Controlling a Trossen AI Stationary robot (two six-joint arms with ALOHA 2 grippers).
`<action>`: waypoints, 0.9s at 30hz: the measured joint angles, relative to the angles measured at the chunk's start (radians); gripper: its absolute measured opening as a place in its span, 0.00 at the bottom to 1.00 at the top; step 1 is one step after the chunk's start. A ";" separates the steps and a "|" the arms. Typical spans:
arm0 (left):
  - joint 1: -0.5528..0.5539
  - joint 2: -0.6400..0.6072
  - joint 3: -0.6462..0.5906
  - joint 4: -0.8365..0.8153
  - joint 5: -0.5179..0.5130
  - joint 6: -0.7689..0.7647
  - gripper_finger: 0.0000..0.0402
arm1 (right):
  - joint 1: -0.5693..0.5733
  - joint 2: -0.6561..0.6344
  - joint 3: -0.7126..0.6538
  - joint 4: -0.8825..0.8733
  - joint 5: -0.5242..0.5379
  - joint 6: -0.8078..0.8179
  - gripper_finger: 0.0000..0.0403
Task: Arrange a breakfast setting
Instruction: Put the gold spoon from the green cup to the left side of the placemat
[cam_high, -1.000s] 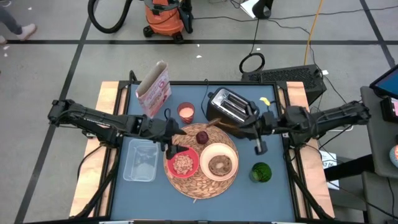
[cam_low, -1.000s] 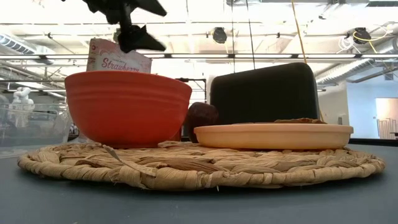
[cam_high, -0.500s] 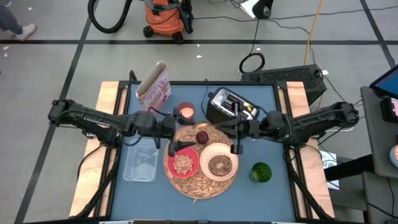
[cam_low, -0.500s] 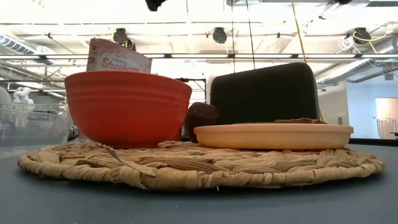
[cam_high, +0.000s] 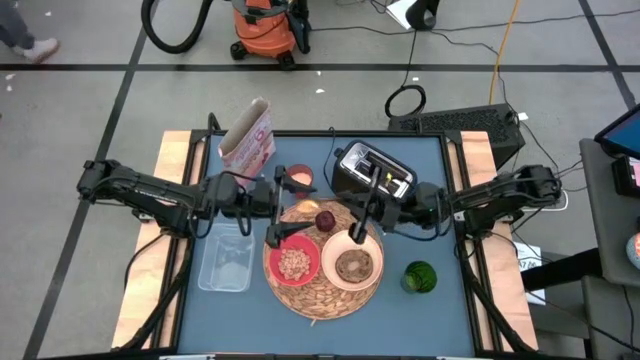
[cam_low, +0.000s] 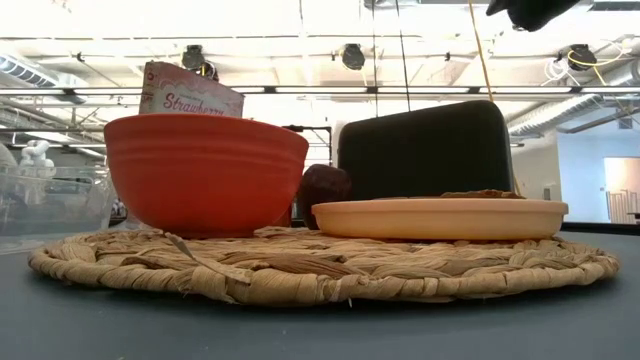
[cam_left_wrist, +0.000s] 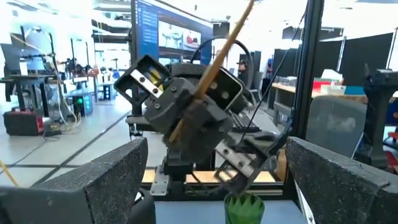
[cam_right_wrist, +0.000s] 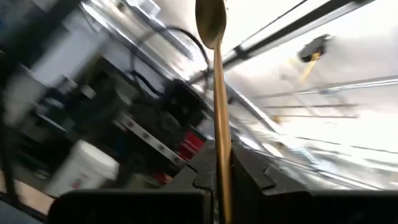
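The room is a big open workshop with a grey floor (cam_high: 90, 110) crossed by dark tape lines, an orange shop vacuum (cam_high: 266, 30) with a black hose beyond the far edge of the table, and cables trailing past it. The blue table (cam_high: 420, 320) carries the whole spread. A woven mat (cam_high: 318, 296) sits in the middle. On it, the red bowl (cam_high: 294, 263) lies left, the cream plate (cam_high: 352, 260) right and touching the bowl's rim, with the toast (cam_high: 353, 265) on the plate. The dark fruit (cam_high: 325, 220) rests on the mat's far part, between them. A clear tub (cam_high: 226, 258) lies left of the mat, a black toaster (cam_high: 372, 172) and a strawberry cereal box (cam_high: 248, 143) stand at the far side, and a green cup (cam_high: 420, 276) sits near right.

The left gripper (cam_high: 273, 211) hangs over the mat's left edge, fingers spread wide and holding nothing. The right gripper (cam_high: 368, 212) is clamped on the gold spoon (cam_right_wrist: 218, 112), raised above the plate's far edge.
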 joint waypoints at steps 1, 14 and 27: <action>0.000 0.000 0.000 0.003 -0.009 -0.002 0.96 | -0.001 0.006 0.000 0.012 0.024 -0.030 0.04; 0.000 0.116 0.000 0.300 -0.312 0.044 0.96 | -0.055 0.029 0.000 0.066 0.057 -0.306 0.04; 0.000 0.309 0.000 0.730 -0.314 0.083 0.96 | -0.072 0.029 0.000 0.065 0.059 -0.554 0.04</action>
